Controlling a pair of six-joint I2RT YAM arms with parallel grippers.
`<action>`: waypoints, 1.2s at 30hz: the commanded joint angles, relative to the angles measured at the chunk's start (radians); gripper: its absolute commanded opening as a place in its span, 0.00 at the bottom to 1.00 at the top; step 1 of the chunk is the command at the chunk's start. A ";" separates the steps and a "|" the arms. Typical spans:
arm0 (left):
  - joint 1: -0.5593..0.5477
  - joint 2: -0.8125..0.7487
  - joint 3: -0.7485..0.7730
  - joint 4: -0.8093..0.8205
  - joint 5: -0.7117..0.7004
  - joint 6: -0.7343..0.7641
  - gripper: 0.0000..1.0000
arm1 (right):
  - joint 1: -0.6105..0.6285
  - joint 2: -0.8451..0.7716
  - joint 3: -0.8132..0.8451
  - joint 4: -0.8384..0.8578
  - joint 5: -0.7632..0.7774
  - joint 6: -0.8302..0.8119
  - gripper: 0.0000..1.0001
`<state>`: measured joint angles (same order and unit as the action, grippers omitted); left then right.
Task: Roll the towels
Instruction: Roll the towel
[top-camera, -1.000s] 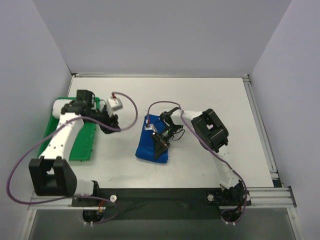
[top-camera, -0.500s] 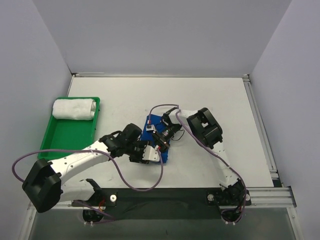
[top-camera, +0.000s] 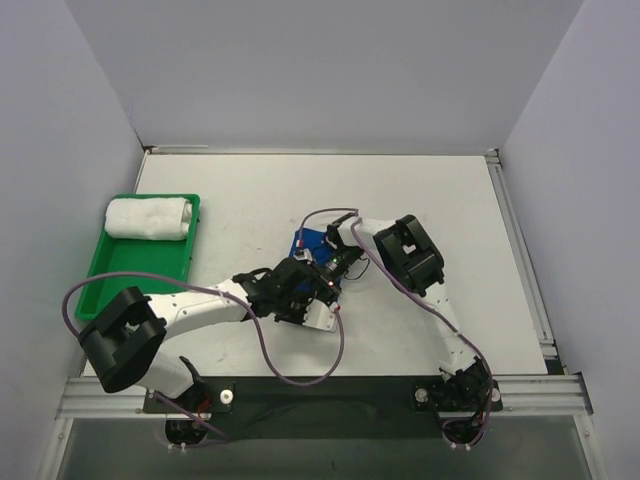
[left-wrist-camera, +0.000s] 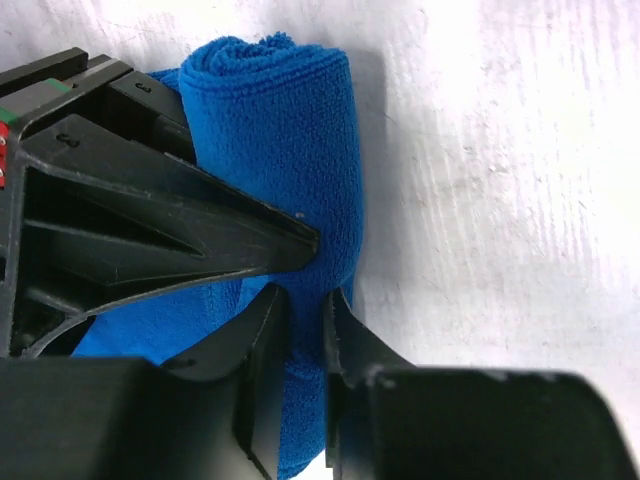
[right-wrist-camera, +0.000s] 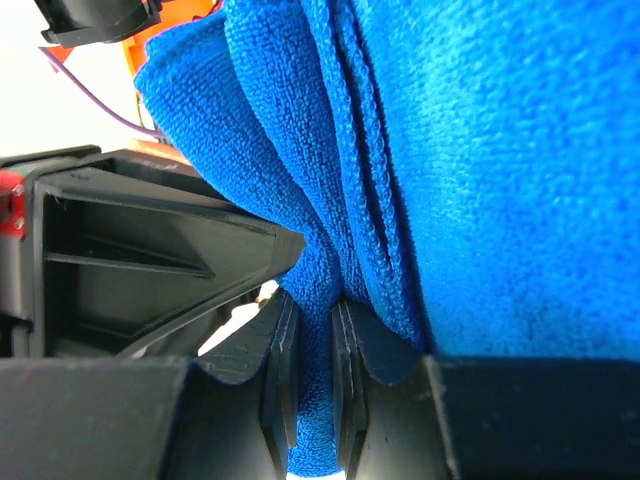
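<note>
A blue towel (top-camera: 306, 246), partly rolled, lies mid-table, mostly hidden under both grippers. My left gripper (top-camera: 312, 298) is shut on its near rolled edge; in the left wrist view its jaws (left-wrist-camera: 306, 320) pinch the blue towel (left-wrist-camera: 290, 130). My right gripper (top-camera: 330, 272) is shut on the same towel; in the right wrist view its jaws (right-wrist-camera: 314, 330) clamp a fold of the blue towel (right-wrist-camera: 480, 150). The two grippers sit side by side, nearly touching. A white rolled towel (top-camera: 148, 217) lies at the far end of the green tray (top-camera: 130, 275) on the left.
The table's raised rails run along the far edge (top-camera: 320, 151) and the right edge (top-camera: 520, 250). The left arm's cable (top-camera: 300, 372) loops over the near table. Grey walls close in left, back and right.
My left arm has swung from the green tray to the blue towel and shut on it. The white rolled towel now lies in the tray. My right gripper stayed on the blue towel.
</note>
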<state>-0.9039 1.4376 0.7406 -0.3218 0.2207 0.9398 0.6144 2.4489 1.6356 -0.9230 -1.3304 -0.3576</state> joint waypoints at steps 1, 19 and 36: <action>-0.021 0.079 0.032 -0.060 0.000 -0.029 0.19 | -0.016 0.025 0.024 0.027 0.168 0.006 0.09; 0.180 0.419 0.377 -0.646 0.387 -0.084 0.00 | -0.327 -0.373 0.109 0.013 0.370 0.059 0.51; 0.388 0.946 0.997 -0.999 0.453 -0.093 0.00 | -0.325 -1.027 -0.296 0.029 0.543 -0.069 0.57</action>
<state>-0.5255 2.2917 1.6966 -1.3437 0.8543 0.8318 0.2379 1.4956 1.3796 -0.8692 -0.8455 -0.3786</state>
